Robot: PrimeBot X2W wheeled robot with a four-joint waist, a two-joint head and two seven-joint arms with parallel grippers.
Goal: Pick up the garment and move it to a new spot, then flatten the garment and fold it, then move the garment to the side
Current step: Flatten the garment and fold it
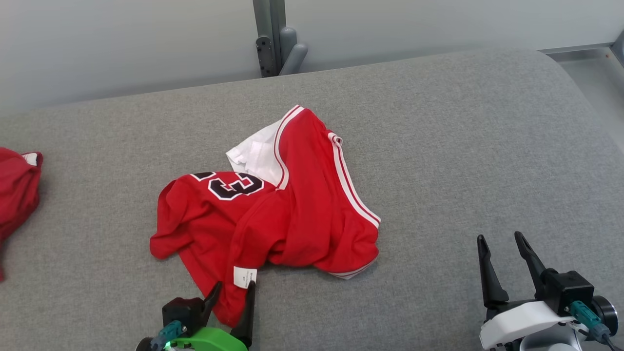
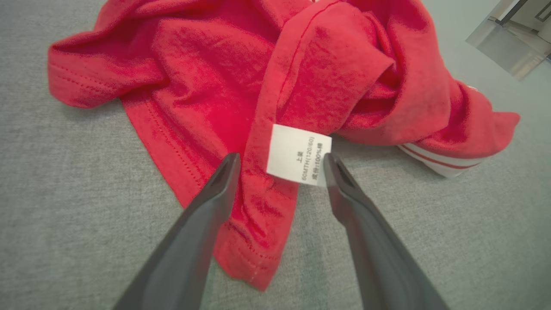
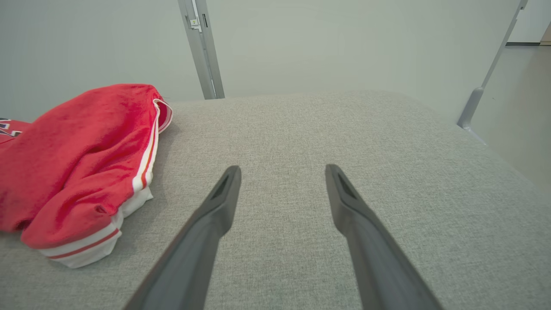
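Observation:
The garment is a red jersey with white trim and a black number, lying crumpled in the middle of the grey padded surface. Its near hem, with a white care label, lies between the spread fingers of my left gripper, which stands open over that hem without pinching it. Off to the right, my right gripper is open above bare fabric surface, apart from the garment's striped edge. In the right wrist view the same gripper has nothing between its fingers.
Another red cloth lies at the far left edge of the surface. A grey metal post stands behind the back edge against a pale wall. The surface curves down at the right toward the floor.

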